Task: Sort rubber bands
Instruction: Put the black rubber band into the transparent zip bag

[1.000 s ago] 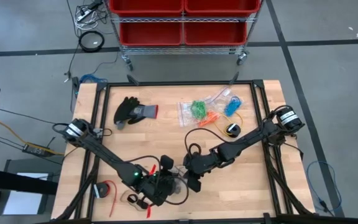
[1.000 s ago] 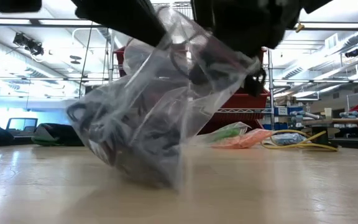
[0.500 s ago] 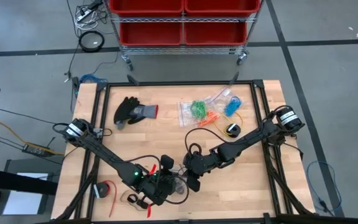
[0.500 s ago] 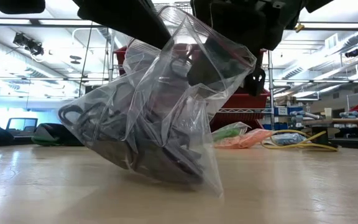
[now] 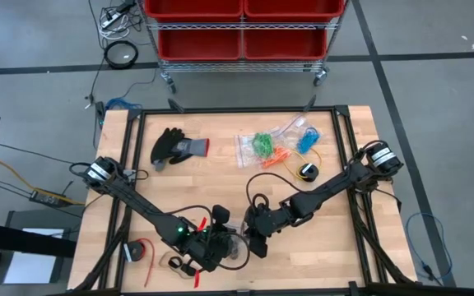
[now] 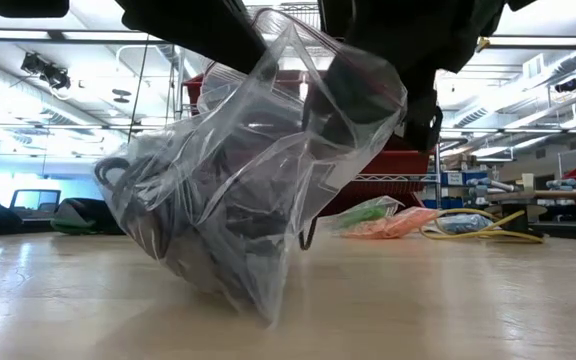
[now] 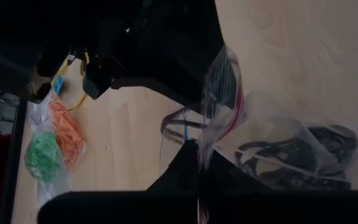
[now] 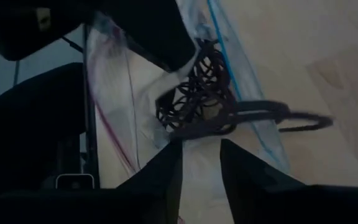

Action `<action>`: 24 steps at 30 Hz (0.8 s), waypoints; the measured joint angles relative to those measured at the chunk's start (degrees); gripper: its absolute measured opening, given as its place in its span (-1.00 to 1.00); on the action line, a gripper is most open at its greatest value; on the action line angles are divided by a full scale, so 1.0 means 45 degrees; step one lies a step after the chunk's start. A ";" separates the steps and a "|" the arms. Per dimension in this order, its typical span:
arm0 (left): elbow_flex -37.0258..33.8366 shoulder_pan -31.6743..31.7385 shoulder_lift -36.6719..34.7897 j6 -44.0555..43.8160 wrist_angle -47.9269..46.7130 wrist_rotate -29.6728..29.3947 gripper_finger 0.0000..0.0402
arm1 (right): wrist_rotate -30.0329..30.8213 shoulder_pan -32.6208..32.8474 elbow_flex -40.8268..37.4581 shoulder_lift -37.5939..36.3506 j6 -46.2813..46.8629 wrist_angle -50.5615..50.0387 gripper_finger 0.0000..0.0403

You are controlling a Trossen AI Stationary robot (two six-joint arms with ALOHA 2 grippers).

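Observation:
A clear zip bag (image 6: 238, 190) with a clump of black rubber bands (image 7: 303, 155) hangs near the table's front edge. Its lower tip (image 6: 268, 318) is at the tabletop. My left gripper (image 7: 199, 168) is shut on its top edge. My right gripper (image 8: 201, 152) is open at the bag's mouth, where more black bands (image 8: 197, 93) sit just past its fingertips. One black loop (image 8: 284, 117) sticks out sideways. In the high view both grippers (image 5: 225, 237) (image 5: 252, 242) meet over the bag (image 5: 235, 252). Green (image 5: 262, 144), orange (image 5: 276, 154) and blue (image 5: 307, 140) bands lie in clear bags at the far middle. My left gripper pinches the bag's top edge (image 7: 205, 146), by the red zip line, between its two fingers, which slant down. The bag hangs below them, crumpled, with the bands sagging in its lower part. My right gripper: whether its open fingers (image 8: 163, 168) touch the bag film or the bands, I cannot tell.
A black glove (image 5: 175, 146) lies at the far left. A yellow cable (image 5: 290, 164) and a small black object (image 5: 307, 171) sit near the sorted bags. A red roll (image 5: 138, 251) lies at the near left. A cart with red bins (image 5: 241, 25) stands beyond the far edge.
The bag has swayed under my left gripper. Its lower end swung toward one side and back, and it hangs more steeply now, with the tip lower. The top edge stayed in the left gripper's hold. My right gripper has edged slightly sideways.

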 joint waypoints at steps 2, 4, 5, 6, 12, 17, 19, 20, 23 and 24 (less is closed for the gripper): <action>0.0000 0.0000 0.0000 -0.0031 0.0000 0.0000 -0.99 | 0.0006 0.0044 0.0000 -0.0071 -0.0011 0.0005 -0.47; 0.0000 0.0000 0.0000 -0.0031 0.0000 0.0000 -0.99 | 0.0058 0.0102 0.0000 -0.0165 -0.0018 -0.0022 -0.47; 0.0000 0.0000 0.0000 -0.0035 -0.0005 0.0000 -0.99 | 0.0103 0.0139 0.0001 -0.0196 -0.0018 -0.0013 -0.47; 0.0000 0.0000 0.0000 -0.0035 -0.0010 0.0000 -0.99 | 0.0116 0.0175 0.0005 -0.0233 -0.0018 0.0013 -0.47; 0.0000 0.0000 0.0000 -0.0079 -0.0010 0.0015 -0.99 | 0.0398 0.0464 0.0005 -0.0658 -0.0040 -0.0025 -0.48; -0.0005 0.0000 0.0000 -0.0089 -0.0010 0.0044 -0.99 | 0.1007 0.0680 0.0010 -0.1298 -0.0364 -0.0092 -0.48; -0.0001 0.0000 0.0000 -0.0089 -0.0016 0.0044 -0.99 | 0.1365 0.0796 0.0010 -0.1604 -0.0573 -0.0173 -0.48; -0.0003 0.0000 0.0000 -0.0092 -0.0015 0.0044 -0.99 | 0.1563 0.0841 0.0010 -0.1767 -0.0651 -0.0181 -0.48; -0.0005 0.0000 0.0000 -0.0094 -0.0018 0.0042 -0.99 | 0.2093 0.0973 0.0013 -0.2250 -0.0705 -0.0429 -0.48; -0.0005 0.0000 0.0000 -0.0094 -0.0024 0.0039 -0.99 | 0.2244 0.1002 0.0019 -0.2371 -0.0691 -0.0561 -0.48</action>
